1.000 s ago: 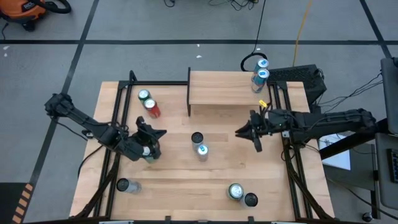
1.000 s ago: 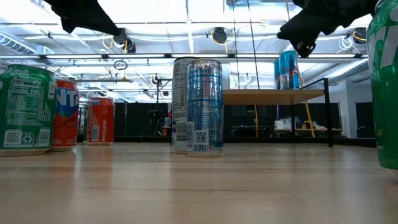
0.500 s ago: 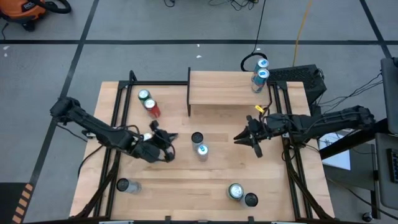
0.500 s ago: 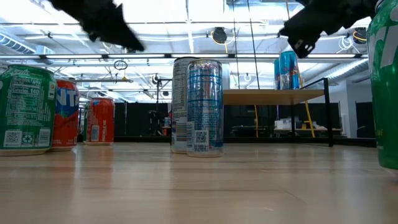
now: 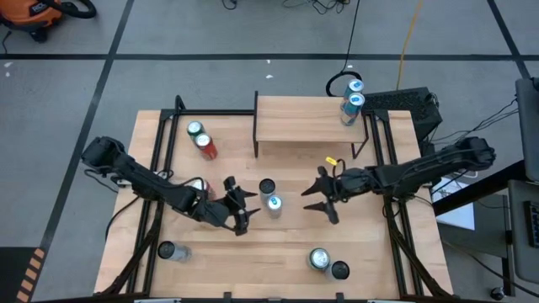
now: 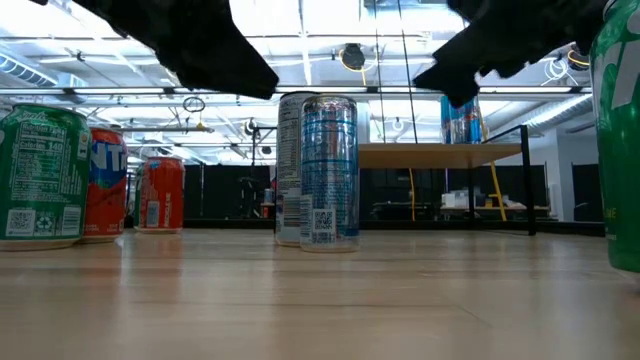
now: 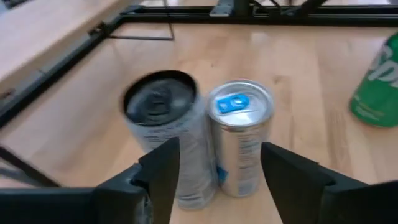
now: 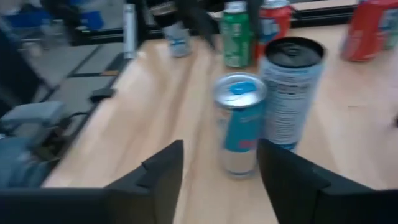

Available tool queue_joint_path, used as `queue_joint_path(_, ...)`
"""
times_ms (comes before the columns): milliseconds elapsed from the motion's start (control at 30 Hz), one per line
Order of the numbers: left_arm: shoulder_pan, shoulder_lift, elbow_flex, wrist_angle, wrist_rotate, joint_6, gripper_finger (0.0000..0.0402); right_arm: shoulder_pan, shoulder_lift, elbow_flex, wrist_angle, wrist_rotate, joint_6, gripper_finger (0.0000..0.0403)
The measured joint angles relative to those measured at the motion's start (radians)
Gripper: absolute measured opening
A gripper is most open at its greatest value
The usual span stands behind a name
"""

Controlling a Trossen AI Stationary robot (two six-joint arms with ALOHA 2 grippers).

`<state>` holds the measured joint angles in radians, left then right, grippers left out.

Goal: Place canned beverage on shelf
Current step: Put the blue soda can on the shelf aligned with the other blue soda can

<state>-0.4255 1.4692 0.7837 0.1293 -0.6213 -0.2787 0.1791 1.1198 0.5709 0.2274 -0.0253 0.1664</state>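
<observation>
Both grippers are hanging wide open beside the middle pair: left gripper (image 5: 239, 209), right gripper (image 5: 318, 194), flanking the blue-tab can (image 5: 274, 204) and black can (image 5: 267, 187). Two blue cans (image 5: 351, 100) are standing on the shelf's (image 5: 303, 119) far-right end.

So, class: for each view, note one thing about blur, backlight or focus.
Low view: ceiling lights backlight the arms into black shapes; the green can at the edge is blurred. Right wrist view: motion-smeared, background soft. Left wrist view: the black-topped can is blurrier than the silver blue-tabbed can. High view: evenly lit, sharp.
</observation>
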Motion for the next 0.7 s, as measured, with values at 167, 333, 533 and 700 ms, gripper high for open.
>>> queue_joint_path(167, 0.000, 0.034, 0.000, 0.019, 0.017, -0.002, 0.0231, 0.000, 0.080, 0.000, 0.110, 0.056, -0.003, 0.0243)
queue_joint_path(333, -0.002, 0.072, 0.000, 0.052, 0.019, -0.029, 0.0231, 0.001, 0.175, 0.007, 0.259, 0.077, -0.019, 0.0265)
queue_joint_path(533, -0.002, 0.116, 0.000, 0.077, 0.026, -0.029, 0.0231, 0.032, 0.304, 0.082, 0.269, 0.215, -0.078, 0.0275)
queue_joint_path(700, -0.002, 0.121, 0.000, 0.081, 0.047, -0.022, 0.0231, 0.044, 0.397, 0.149, 0.270, 0.208, -0.085, 0.0284)
